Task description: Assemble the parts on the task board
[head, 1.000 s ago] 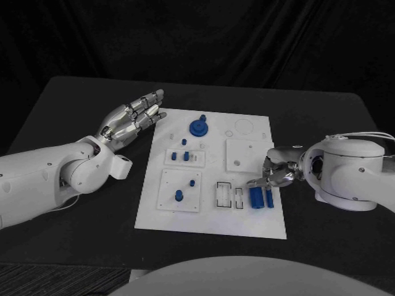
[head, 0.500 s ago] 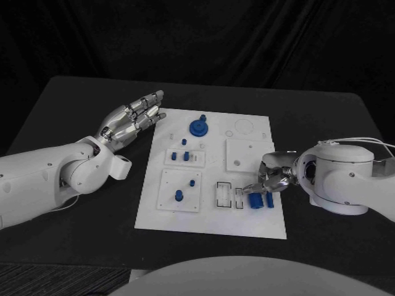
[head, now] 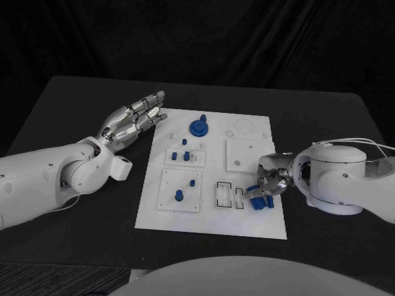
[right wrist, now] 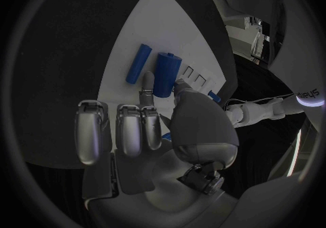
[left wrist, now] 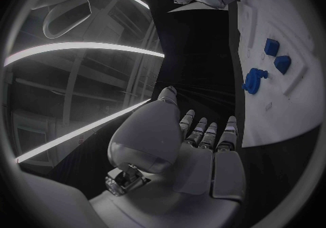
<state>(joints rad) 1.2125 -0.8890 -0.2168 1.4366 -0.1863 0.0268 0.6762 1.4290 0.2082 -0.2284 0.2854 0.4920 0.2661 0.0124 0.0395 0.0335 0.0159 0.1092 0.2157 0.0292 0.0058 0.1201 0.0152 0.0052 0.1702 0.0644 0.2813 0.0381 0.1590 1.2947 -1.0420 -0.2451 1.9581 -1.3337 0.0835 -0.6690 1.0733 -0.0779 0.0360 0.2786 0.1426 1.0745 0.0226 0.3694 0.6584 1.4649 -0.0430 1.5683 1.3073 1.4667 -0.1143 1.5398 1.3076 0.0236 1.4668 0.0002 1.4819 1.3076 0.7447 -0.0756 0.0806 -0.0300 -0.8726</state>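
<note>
Two smooth blue cylinders lie flat on the white task board (head: 211, 216) just ahead of the right robot hand (head: 270, 179), side by side and parallel, their long axes running away from the robot toward the board's far end. In the right wrist view the wide blue cylinder (right wrist: 167, 74) sits directly in front of the fingertips (right wrist: 146, 79), with the slim blue cylinder (right wrist: 138, 63) just beside it on the side away from the thumb. That hand hangs over them with its silver fingers partly curled downward; whether a fingertip touches the wide cylinder, I cannot tell, and nothing is plainly gripped. The left robot hand (head: 133, 119) hovers over the board's far left corner, fingers straight, spread a little and holding nothing. Just beside its fingertips stands a round blue gear (head: 199, 127) with a smaller blue gear beside it, seen also as a lobed piece (left wrist: 254, 80) in the left wrist view. The board is a flat matte plate with raised square panels and rectangular slots on the black bench (head: 64, 111).
</note>
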